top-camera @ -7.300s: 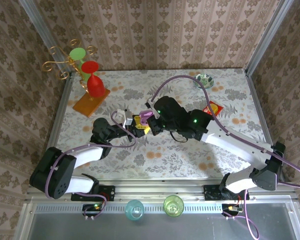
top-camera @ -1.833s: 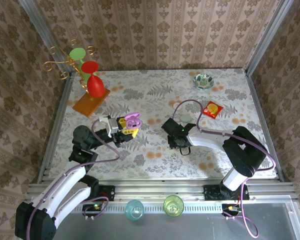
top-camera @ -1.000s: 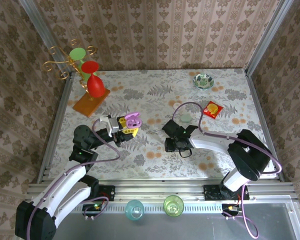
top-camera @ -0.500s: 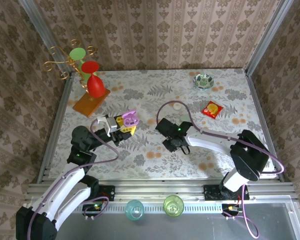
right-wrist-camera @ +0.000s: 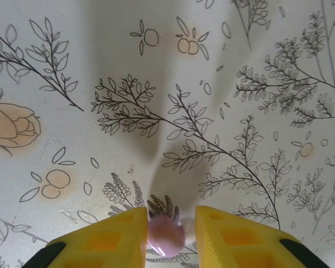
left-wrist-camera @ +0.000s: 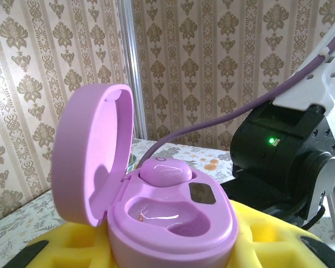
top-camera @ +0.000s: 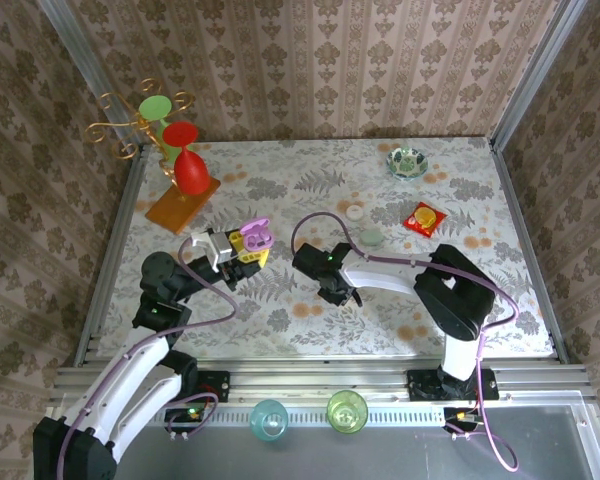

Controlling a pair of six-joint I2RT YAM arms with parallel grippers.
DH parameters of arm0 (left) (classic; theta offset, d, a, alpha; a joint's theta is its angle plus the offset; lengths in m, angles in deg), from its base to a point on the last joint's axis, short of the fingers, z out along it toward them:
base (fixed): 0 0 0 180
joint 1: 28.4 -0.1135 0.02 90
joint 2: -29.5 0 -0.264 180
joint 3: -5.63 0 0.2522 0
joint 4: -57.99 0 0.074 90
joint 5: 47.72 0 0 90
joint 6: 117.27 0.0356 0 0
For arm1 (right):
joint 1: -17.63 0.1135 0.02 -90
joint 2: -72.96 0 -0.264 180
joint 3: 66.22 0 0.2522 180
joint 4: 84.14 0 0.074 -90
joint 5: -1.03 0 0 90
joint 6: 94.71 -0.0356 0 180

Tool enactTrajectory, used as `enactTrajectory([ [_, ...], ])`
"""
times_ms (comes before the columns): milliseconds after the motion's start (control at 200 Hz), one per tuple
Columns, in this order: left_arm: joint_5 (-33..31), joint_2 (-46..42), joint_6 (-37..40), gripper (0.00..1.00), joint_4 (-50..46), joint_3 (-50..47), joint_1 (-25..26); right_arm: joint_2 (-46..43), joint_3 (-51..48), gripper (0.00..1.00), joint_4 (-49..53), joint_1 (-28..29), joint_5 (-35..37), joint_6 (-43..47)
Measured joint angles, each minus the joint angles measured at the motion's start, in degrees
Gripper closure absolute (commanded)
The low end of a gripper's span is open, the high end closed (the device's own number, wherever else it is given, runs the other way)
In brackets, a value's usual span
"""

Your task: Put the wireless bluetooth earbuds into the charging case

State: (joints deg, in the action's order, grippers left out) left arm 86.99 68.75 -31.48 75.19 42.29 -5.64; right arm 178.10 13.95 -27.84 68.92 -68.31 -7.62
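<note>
**Lilac bud in gap of R jaws, open case in L jaws**

Earbud (right-wrist-camera: 166, 234): tiny, glossy, lilac, on the worktop (right-wrist-camera: 72, 67), low in the gap of the R jaws betw. the two yellow fingers (right-wrist-camera: 109, 240). Jaws drawn in narrow round it. Bud lies against one finger and the other is v. close; can't tell if that one touches, so can't tell if the pinch is made. Ahead of the R jaws' tips there's floral print w/ the jaws' shadow across it.

2nd earbud (left-wrist-camera: 166, 170), same lilac, sits in the far socket of the charging case (left-wrist-camera: 173, 223). Near socket is open, w/ a small metal contact at its bottom. Dark little window (left-wrist-camera: 202, 194) on the case deck, just beside the seated bud. Lid (left-wrist-camera: 92, 151) is hinged up, standing roughly upright at one side. L jaws pressed onto the case body, yellow foam either side of its base, opening facing up.

From above, the case (top-camera: 257, 235) sits at the L jaws' tips. R wrist (top-camera: 330, 275) is near, off to the side, pointing down at the worktop.

Beyond the R jaws, well apart:
- white disc (top-camera: 353, 211) and pale green round piece (top-camera: 371, 237)
- red-yellow packet (top-camera: 424, 217)
- small patterned bowl (top-camera: 407, 160), farthest out

Beyond the L jaws:
- red goblet (top-camera: 187, 160) on an orange board (top-camera: 180, 208)
- green goblet (top-camera: 155, 105) and gold wire rack (top-camera: 120, 115) behind it

Behind both arms' bases: teal cup (top-camera: 270, 418) and green cup (top-camera: 346, 410), side by side
</note>
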Motion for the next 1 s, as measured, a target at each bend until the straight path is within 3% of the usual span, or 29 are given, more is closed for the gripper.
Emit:
enactTrajectory([
  [190,0.0,0.0,0.0,0.77,-0.6,0.0,0.0,1.1,0.3,0.73,0.0,0.3,0.0,0.0],
  [460,0.0,0.0,0.0,0.77,-1.0,0.0,-0.4,0.7,0.5,0.64,1.4,0.4,0.6,0.6],
  [1000,0.0,0.0,0.0,0.77,-1.0,0.0,-0.4,-1.8,-0.6,0.67,4.4,0.4,0.6,13.9],
])
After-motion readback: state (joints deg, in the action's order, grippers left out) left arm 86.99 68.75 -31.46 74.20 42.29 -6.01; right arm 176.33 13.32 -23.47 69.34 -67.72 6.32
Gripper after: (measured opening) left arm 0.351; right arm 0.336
